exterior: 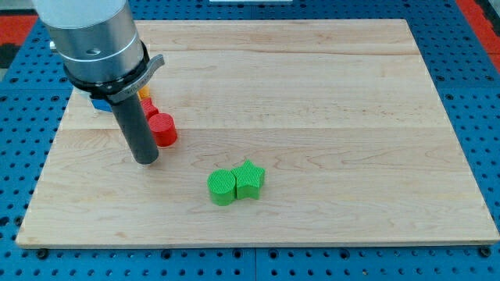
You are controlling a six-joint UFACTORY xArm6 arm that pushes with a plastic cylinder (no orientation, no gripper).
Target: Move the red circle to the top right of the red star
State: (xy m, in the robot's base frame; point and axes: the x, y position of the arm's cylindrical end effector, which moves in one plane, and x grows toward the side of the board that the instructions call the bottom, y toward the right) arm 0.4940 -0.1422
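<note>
My tip (pixel 146 159) rests on the desk (pixel 328 117), just left of and slightly nearer than the red circle (pixel 162 129). There are no fingers, only the rod. The red star (pixel 148 108) is mostly hidden behind the arm, touching the circle's far-left side. A green circle (pixel 221 188) and green star (pixel 250 179) touch each other, nearer and to the right.

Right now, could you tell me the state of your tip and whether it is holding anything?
No gripper: my tip holds nothing; it sits on the board just below-left of the red circle, apparently not touching it.
</note>
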